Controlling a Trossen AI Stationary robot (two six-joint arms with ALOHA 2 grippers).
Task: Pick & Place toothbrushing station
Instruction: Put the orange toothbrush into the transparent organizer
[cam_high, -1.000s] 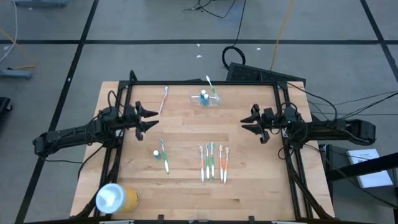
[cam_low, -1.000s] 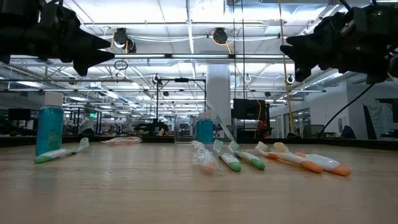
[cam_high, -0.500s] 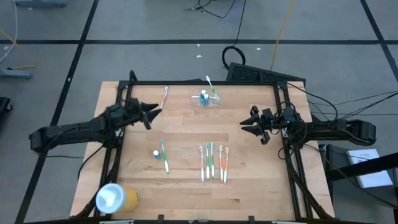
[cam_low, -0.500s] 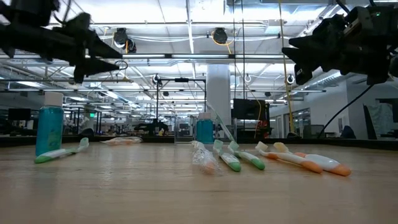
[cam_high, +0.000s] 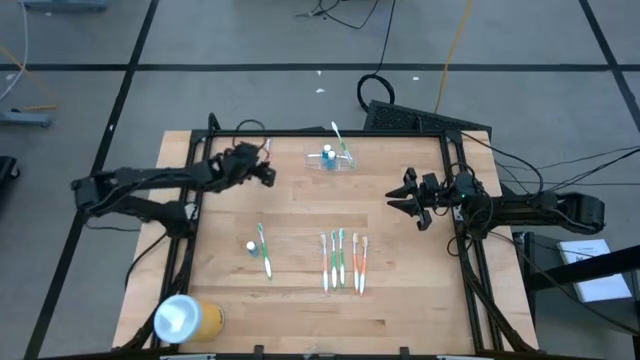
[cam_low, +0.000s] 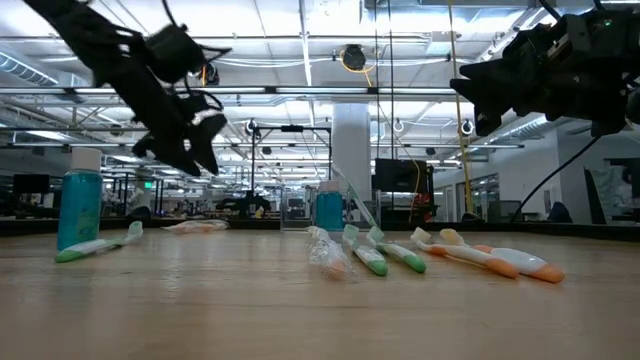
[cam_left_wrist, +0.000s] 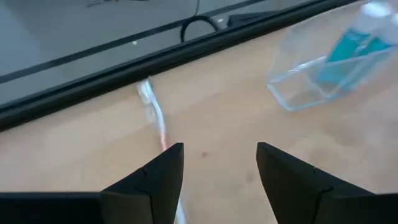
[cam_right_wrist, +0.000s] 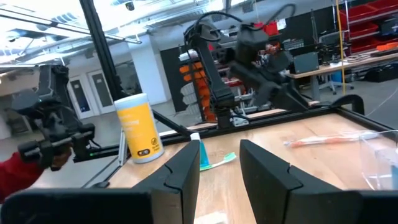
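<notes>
Wooden table (cam_high: 300, 205), 1 clear holder (cam_high: 331, 160), 8 toothbrushes (cam_high: 341, 258)

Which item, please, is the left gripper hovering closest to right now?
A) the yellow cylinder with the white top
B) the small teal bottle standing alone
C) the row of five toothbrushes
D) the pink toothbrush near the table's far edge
D: in the high view the left gripper hangs, fingers apart, right by the pink toothbrush, which also shows between its fingers in the left wrist view.

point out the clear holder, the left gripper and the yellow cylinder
clear holder (cam_high: 331, 160), high view, its see-through base
left gripper (cam_high: 268, 174), high view, between its open fingertips
yellow cylinder (cam_high: 208, 318), high view, its yellow side
</notes>
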